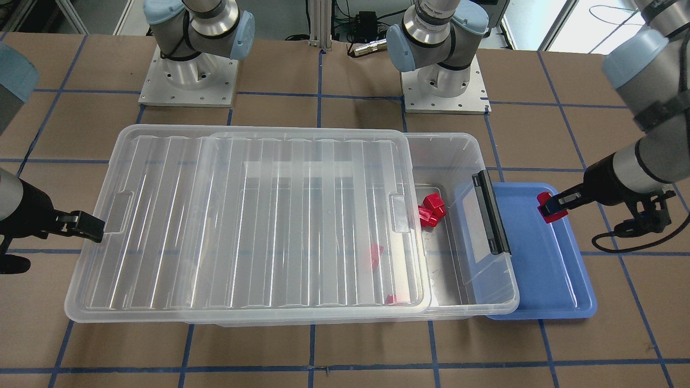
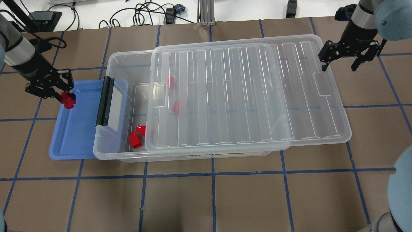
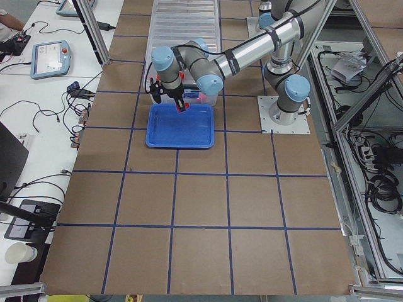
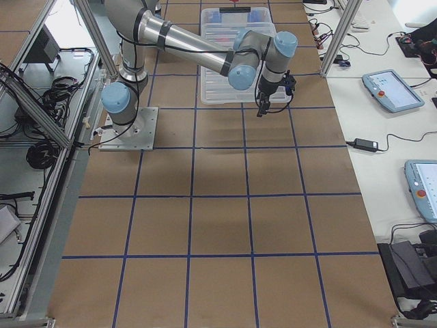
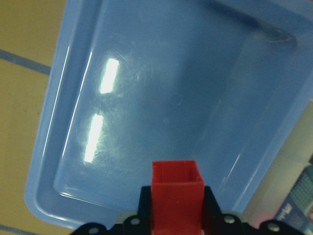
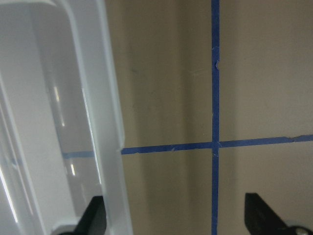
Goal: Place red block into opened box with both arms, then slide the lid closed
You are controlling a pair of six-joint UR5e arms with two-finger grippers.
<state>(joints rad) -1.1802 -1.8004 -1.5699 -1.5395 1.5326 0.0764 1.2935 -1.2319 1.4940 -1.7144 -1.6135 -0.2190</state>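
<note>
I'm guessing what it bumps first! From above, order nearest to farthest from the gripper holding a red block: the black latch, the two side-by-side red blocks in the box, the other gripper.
From the left gripper:
1. Black latch, on the end of the box.
2. Two red blocks, in its uncovered end.
3. Right gripper, past the far end of the lid.

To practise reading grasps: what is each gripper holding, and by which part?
The left gripper pinches the red block by two opposite sides, one end sticking out. The right gripper, open, holds nothing.
</note>
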